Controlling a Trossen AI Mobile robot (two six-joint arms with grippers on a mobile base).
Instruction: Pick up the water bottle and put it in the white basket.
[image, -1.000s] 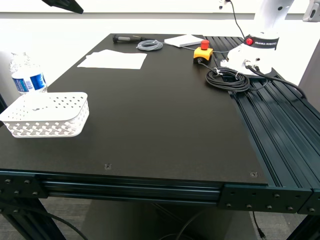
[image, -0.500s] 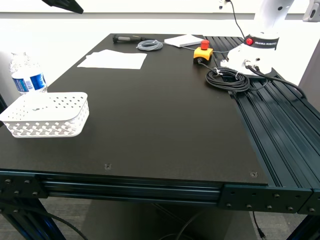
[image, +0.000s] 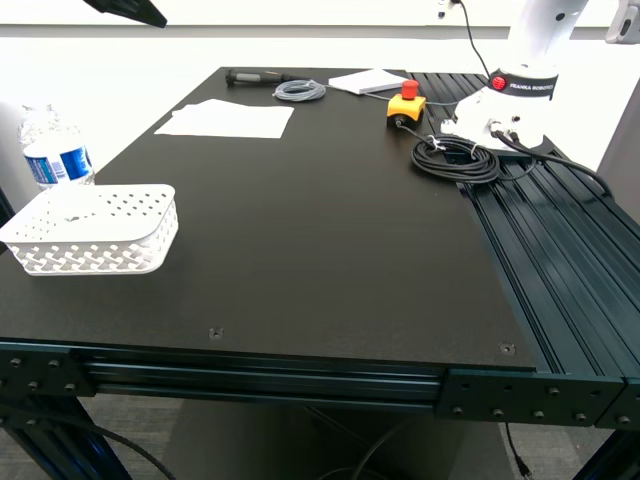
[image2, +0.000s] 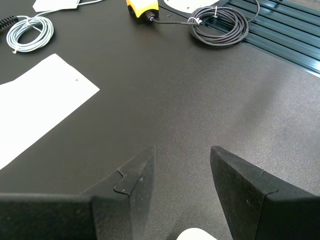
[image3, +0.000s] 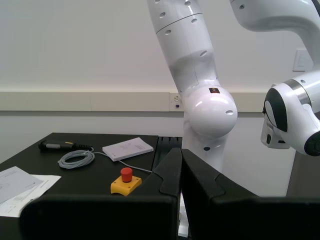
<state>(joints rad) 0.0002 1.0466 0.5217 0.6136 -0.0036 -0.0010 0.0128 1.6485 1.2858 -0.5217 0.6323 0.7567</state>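
A black table (image: 330, 220) is seen in front of a white wall. At the exterior view's left edge, the water bottle (image: 52, 146) is stood upright just behind the white basket (image: 92, 229), which is set near the table's front corner there. White paper sheets (image: 228, 119), a grey cable coil (image: 300, 91), a yellow stop button (image: 404, 106) and a black cable coil (image: 456, 158) are spread toward the far side. My first gripper (image2: 181, 175) is held released above bare tabletop. My second gripper (image3: 181, 172) is clenched on nothing, faced toward a white robot arm (image3: 197, 75).
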